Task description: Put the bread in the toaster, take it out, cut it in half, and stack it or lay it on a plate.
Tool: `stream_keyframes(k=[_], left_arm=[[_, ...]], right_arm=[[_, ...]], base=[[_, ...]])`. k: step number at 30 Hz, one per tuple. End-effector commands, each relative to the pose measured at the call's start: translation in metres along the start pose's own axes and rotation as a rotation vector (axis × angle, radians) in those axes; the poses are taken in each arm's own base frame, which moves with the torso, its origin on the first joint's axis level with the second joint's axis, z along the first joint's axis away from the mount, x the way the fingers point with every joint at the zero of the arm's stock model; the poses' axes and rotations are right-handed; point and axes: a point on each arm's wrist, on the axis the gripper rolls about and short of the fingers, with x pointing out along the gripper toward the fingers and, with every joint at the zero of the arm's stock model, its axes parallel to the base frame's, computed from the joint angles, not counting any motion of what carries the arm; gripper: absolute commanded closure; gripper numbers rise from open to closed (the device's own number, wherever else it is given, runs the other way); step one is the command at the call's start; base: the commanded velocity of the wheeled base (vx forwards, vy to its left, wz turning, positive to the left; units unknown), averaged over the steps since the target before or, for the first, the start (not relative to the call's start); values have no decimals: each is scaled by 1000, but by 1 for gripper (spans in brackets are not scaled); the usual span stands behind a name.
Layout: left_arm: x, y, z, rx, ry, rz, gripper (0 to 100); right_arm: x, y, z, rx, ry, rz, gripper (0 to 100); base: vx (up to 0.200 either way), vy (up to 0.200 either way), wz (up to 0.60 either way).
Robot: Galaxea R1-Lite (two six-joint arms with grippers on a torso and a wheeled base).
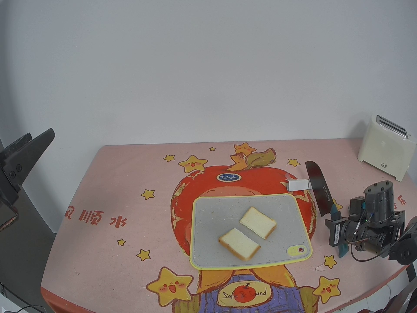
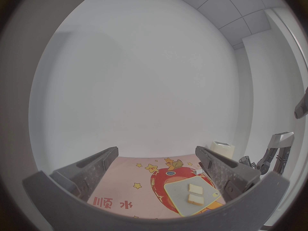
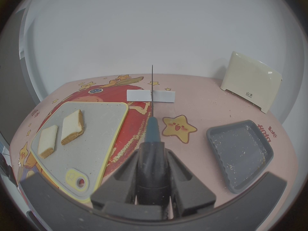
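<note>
I see the bread point(image 1: 258, 222) cut in two, both pieces lying flat on the grey cutting board point(image 1: 217, 214) with the yellow rim. The second piece point(image 1: 239, 244) sits nearer to me and slightly to the left of the first. The two are close but apart, with a strip of bare board between them. Both lie in the middle of the board, crust edges showing. The board rests on the pink table point(image 1: 113, 188), over the big red apple print.

To the right of the board, my right gripper point(image 3: 153, 159) is clamped tight around the handle of the knife point(image 3: 152, 130), its fingers pressing the handle from both sides. The dark blade points away from me toward the wall, edge down, off the board's right side. Its far end reaches the small white block point(image 1: 298, 184) standing just beyond the board's far right corner. I cannot tell whether blade and block touch.

Further right on the table lies a dark grey tray point(image 3: 240, 151) with a wavy rim and scattered crumbs inside. Beyond it, at the far right corner, stands the cream toaster point(image 1: 386, 152), upright with its slots on top.

My left gripper point(image 2: 155, 167) hangs well off to the left, raised above table level, fingers spread wide and holding nothing.
</note>
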Motion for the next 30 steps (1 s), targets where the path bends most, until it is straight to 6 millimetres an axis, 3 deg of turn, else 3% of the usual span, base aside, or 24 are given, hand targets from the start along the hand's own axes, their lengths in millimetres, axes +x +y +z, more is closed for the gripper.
stream_keyframes(k=[1,30], left_arm=[[1,0,0,0,3,1,0],[1,0,-1,0,4,1,0]], right_arm=[[-7,-2,5,11,-38,5,100],[-10,-2,3,6,-17,16,100]], base=[[0,0,0],[0,0,0]])
